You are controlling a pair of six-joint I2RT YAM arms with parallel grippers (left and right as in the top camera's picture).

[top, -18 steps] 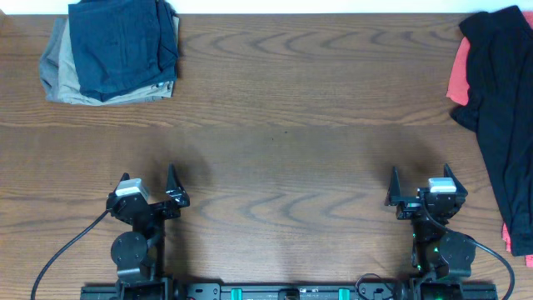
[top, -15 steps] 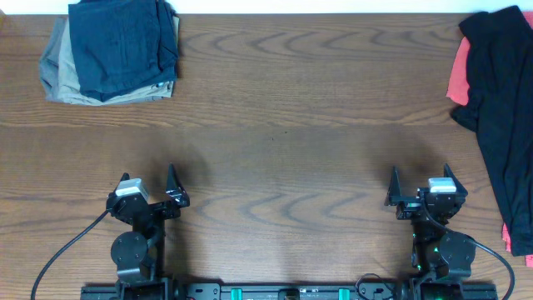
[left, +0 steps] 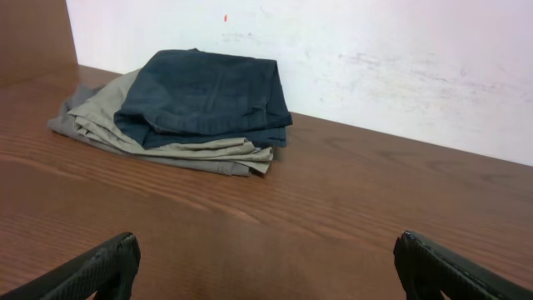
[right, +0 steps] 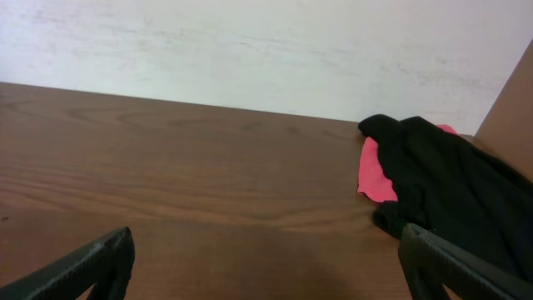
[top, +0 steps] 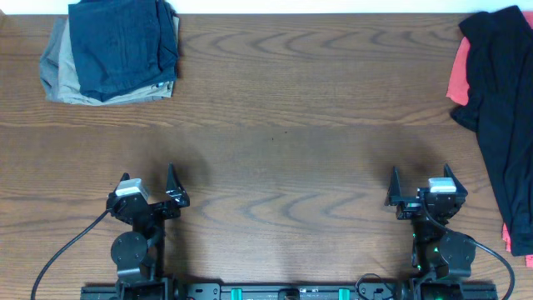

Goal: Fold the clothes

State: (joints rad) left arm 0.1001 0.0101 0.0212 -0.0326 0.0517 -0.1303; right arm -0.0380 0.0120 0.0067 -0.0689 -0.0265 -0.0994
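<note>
Left jaws and right jaws both spread wide, gripping nothing, low over the near tabletop [top: 283, 125]; black shirt [top: 504, 125] crumpled over a red garment [top: 457, 79] at the right edge; folded navy-and-khaki stack [top: 112, 50] in the far-left corner

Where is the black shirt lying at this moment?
In the overhead view the black shirt lies unfolded at the right edge of the table, partly over a red garment, beyond the right gripper.

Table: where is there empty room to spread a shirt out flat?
The whole middle of the table is bare wood, from the folded pile in the far left corner across to the black shirt along the right edge. Those two spots are crowded; a red garment lies with the shirt.
</note>
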